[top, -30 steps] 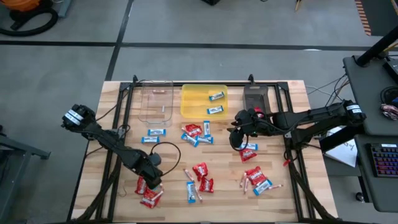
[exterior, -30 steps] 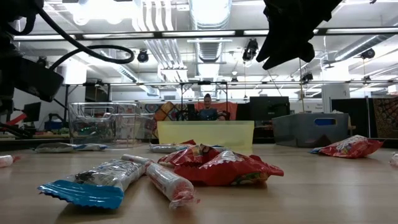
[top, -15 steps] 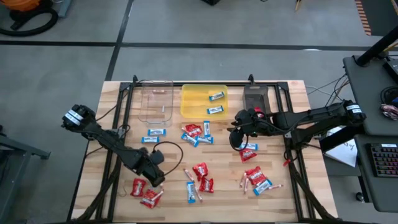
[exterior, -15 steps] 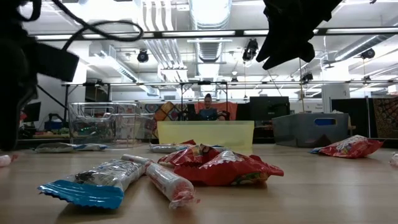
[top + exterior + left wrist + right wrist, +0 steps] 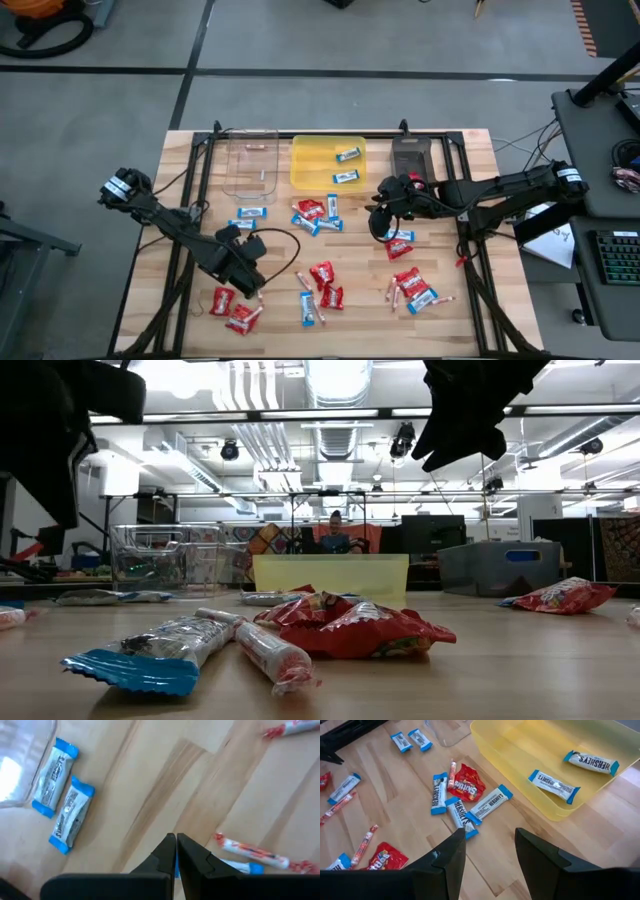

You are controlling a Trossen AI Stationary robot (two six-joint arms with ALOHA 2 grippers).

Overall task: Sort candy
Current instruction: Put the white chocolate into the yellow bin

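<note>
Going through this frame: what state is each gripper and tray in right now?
Left gripper: shut, empty, above the table.
Right gripper: open, empty, above the candy.
Yellow tray: holds two blue-and-white bars.
Clear tray: holds thin sticks.
Dark tray: contents unclear.

You have a pale, matt wooden plank table (image 5: 360,300), glossy crinkled foil red packets (image 5: 350,628), shiny blue-and-white plastic-wrapped bars (image 5: 72,814), a smooth translucent yellow plastic tray (image 5: 520,750) and a clear glossy plastic tray (image 5: 165,560).
</note>
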